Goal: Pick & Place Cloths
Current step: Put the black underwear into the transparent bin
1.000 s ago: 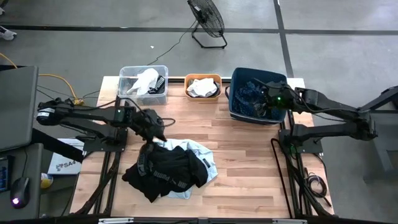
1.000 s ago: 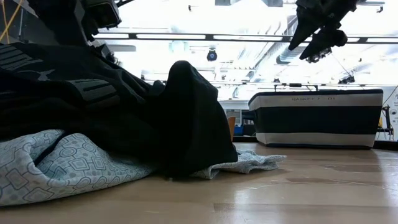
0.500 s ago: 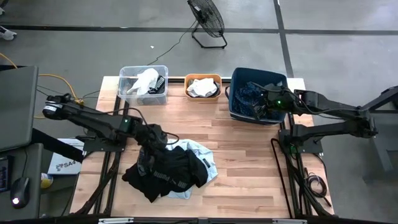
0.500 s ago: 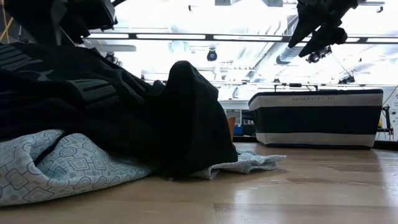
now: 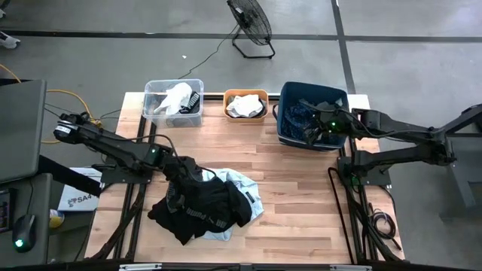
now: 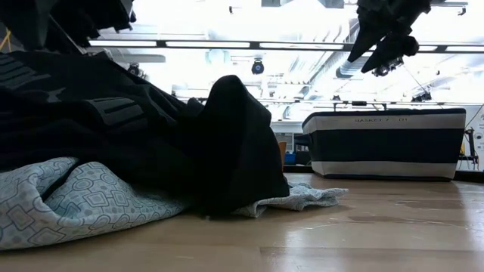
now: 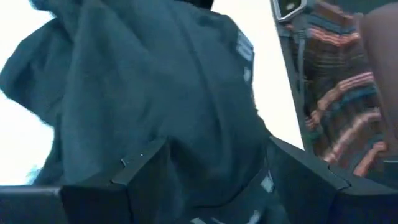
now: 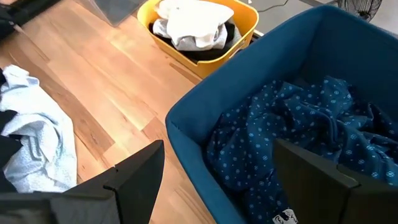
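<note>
Two arms are at work, and the left one has moved the most — a second ago it was a little higher up, and now the left gripper (image 5: 183,170) has come down onto the top of the black cloth (image 5: 202,208) in the middle of the counter (image 5: 301,203). Its fingers (image 7: 146,171) are spread wide with the dark fabric lying below them, so they look ready to pinch but are not closed yet. The light blue cloth (image 5: 245,190) lies under the black one. The right gripper (image 5: 315,129) has hardly moved — it hangs over the dark blue bin (image 8: 205,99), fingers open and empty, with the navy dotted cloth (image 8: 298,137) already inside. So I think the black cloth is next.
</note>
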Available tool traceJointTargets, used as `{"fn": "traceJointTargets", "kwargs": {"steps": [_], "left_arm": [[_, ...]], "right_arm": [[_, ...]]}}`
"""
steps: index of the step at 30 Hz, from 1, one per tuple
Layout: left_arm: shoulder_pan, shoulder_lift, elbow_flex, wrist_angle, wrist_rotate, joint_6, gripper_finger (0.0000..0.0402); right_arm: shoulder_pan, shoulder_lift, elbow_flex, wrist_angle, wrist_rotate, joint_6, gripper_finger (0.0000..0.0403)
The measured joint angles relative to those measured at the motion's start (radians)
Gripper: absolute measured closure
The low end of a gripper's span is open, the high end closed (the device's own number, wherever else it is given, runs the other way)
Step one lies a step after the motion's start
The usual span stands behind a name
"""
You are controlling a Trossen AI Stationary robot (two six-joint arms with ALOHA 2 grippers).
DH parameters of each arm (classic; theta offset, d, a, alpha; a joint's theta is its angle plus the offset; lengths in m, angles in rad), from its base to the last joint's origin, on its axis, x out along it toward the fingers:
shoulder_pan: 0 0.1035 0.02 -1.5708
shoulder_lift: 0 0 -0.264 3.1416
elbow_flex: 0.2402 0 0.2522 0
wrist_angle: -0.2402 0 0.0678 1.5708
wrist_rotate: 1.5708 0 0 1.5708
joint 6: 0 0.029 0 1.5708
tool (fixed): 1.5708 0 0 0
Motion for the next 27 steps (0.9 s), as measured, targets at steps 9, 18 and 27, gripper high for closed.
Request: {"fn": "traceJointTargets", "kwargs": {"steps": [9,18,27], "left_arm": [[0.000,0.014,0.000,0.018,0.034,0.002,0.0142],[0.000,0.102,0.000,0.122,0.136,0.019,0.0142],[0.000,0.103,0.000,0.141,0.131,0.063,0.0209]], "right_arm": [[0.000,0.036,0.000,-0.002,-0.004,-0.002,0.0114],[0.000,0.042,0.000,-0.003,-0.004,-0.002,0.0114],[0.000,0.041,0.000,-0.006,-0.004,-0.002,0.0114]]}}
